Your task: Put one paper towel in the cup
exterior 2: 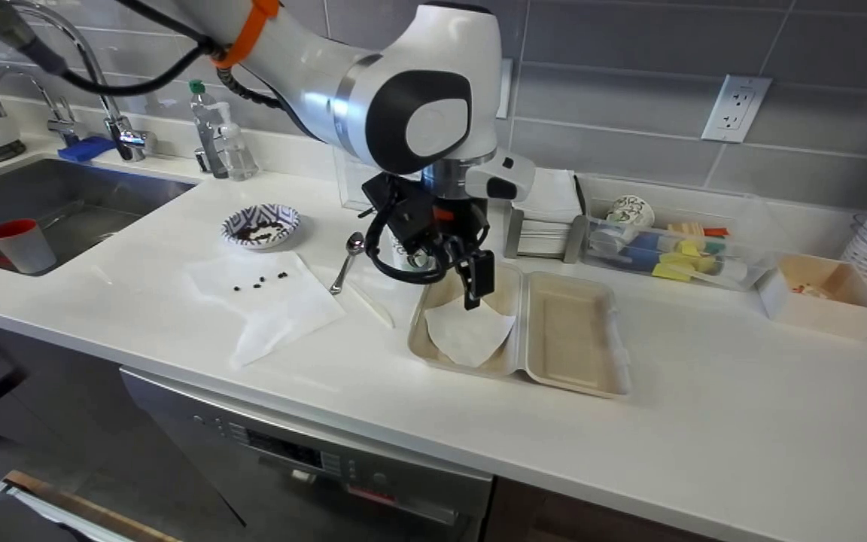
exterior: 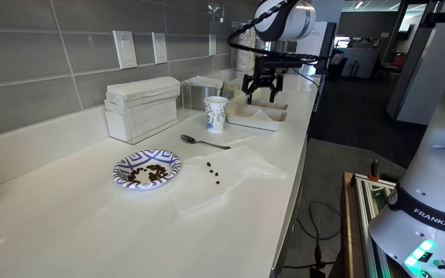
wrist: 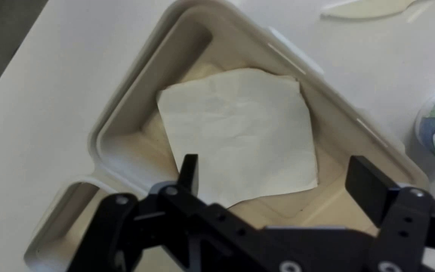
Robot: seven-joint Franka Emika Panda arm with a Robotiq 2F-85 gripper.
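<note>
1. The white robot base (exterior: 398, 231) has a dark band (exterior: 435, 218) with big writing: "FRANKA EMI", and then it gets cut off.
2. The paper towel (exterior 2: 471, 333) lies inside one half of the open food box (exterior 2: 575, 331).
3. The gripper (exterior: 260, 98) hangs above that half. Its fingers (wrist: 370, 187) are spread wide apart and hold nothing.
4. The paper cup (exterior: 215, 114) stands up on the counter (exterior: 129, 231), just beside the box. It has curly shapes and blue marks, too small to read.
5. Another white sheet (exterior 2: 279, 305) lies on the counter with a few dark beans (exterior: 218, 182) on it. Near it are a spoon (exterior: 203, 142) and a blue-and-white bowl (exterior: 157, 155) with more beans inside.
6. The dishwasher (exterior 2: 328, 461) has a little red label (exterior 2: 371, 494), too blurry to read.
</note>
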